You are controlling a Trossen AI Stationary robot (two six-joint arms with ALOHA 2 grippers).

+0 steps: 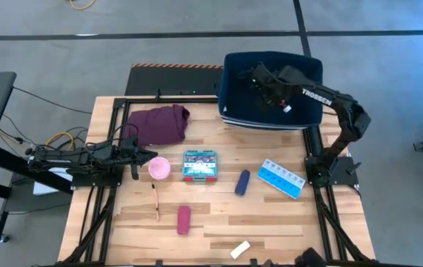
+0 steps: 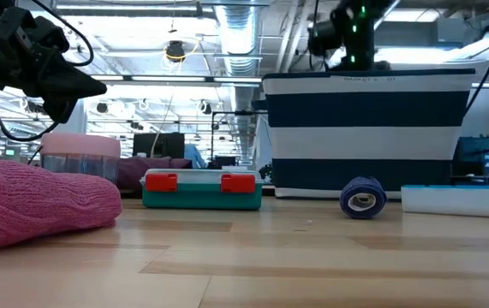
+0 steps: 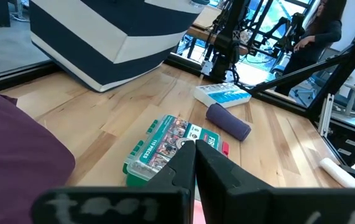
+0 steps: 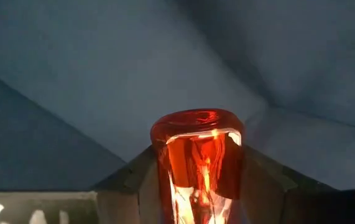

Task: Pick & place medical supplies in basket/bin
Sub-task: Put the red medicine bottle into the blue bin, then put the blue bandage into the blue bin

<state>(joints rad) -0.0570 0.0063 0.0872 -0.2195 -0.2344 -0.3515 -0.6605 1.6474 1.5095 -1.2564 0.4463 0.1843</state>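
My right gripper (image 1: 259, 78) is down inside the navy-blue bin (image 1: 272, 89) at the table's far right and holds the orange vial (image 4: 199, 162). My left gripper (image 3: 194, 149) is shut and hovers just left of the pink-lidded clear container (image 1: 159, 167), above it in the low view. On the table lie the teal box (image 1: 199, 165), navy roll (image 1: 242, 182), blue-white pill organizer (image 1: 282, 178), maroon roll (image 1: 184, 219), thin stick (image 1: 155, 202) and white packet (image 1: 240, 249). My right gripper pinches the orange vial between its two fingers (image 4: 133, 180), which stand on either side of its body. The bottom end sticks out past the fingertips. The vial is clear of the bin's blue fabric ahead of it.
A maroon cloth (image 1: 159, 124) lies at the table's far left, behind my left gripper. The bin (image 2: 368, 128) stands tall on the far right, with the navy roll (image 2: 362, 198) in front of it. A person (image 3: 317, 28) stands beyond the table's right side.
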